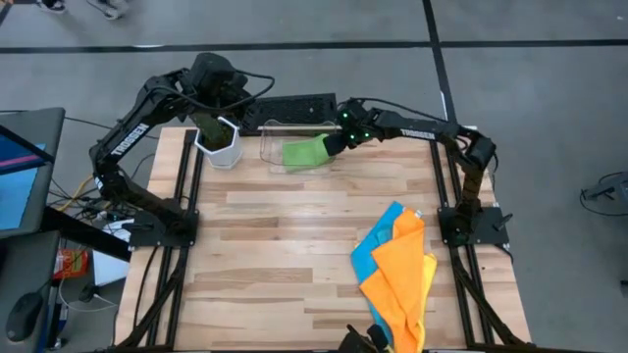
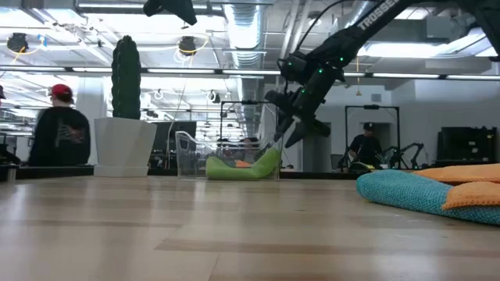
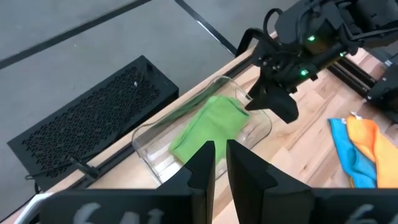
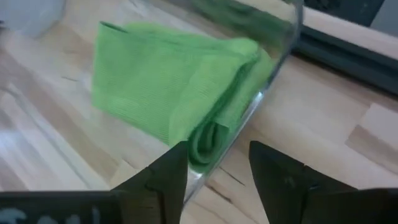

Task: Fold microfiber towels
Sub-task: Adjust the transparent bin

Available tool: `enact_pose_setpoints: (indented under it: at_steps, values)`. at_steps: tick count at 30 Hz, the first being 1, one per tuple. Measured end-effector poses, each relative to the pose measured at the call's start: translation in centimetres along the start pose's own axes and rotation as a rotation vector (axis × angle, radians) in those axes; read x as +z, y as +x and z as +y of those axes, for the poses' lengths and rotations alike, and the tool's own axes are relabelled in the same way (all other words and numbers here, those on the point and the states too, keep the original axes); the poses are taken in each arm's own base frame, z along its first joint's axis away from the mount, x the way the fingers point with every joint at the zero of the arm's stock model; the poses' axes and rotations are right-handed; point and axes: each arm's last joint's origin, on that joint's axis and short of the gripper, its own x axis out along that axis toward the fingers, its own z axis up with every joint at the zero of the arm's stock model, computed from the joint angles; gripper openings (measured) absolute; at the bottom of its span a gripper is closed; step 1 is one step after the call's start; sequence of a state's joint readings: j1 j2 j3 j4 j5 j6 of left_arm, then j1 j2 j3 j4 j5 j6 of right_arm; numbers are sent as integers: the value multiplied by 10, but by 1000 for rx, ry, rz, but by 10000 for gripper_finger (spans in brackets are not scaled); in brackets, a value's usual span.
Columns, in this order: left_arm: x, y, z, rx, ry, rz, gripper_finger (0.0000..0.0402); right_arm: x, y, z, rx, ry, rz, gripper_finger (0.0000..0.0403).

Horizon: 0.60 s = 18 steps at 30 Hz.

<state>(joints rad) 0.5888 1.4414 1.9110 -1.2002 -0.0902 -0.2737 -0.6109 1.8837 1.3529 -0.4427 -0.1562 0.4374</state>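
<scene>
The green towel [image 1: 304, 152] lies folded inside the clear bin [image 1: 270, 147] at the table's far edge. Its right end [image 2: 269, 160] leans up against the bin's wall. My right gripper [image 4: 217, 168] hangs open just above that end, slanting down from the right, with the bin's rim [image 4: 273, 81] ahead of its fingers. The blue [image 1: 371, 250], orange [image 1: 402, 275] and yellow [image 1: 429, 284] towels lie limp in an overlapping heap at the near right. My left gripper [image 3: 216, 158] waits high over the far left corner, shut and holding nothing.
A white pot with a dark plant [image 1: 218, 145] stands just left of the bin. A black perforated box [image 1: 294, 106] lies on the floor beyond the far edge. Bare wood fills the table's middle and left. People stand in the room behind [image 2: 62, 129].
</scene>
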Motion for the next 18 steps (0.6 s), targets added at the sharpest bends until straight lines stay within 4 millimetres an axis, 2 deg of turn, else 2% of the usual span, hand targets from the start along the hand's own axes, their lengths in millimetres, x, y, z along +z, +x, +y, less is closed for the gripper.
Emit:
enact_pose_setpoints:
  at_steps: [3,7,8,14,18]
  values:
    - [-1,0,0,3,8,10,32,2,-1,0,-2,35,-9,151]
    - [-2,0,0,5,28,17,32,7,-5,2,-15,34,-18,40]
    - [-2,0,0,5,28,17,32,9,-6,3,-19,18,-22,23]
    - [-2,0,0,5,34,15,32,13,-15,5,-46,-16,23,16]
    - [-1,0,0,6,46,14,32,25,-47,9,-161,-60,-23,16]
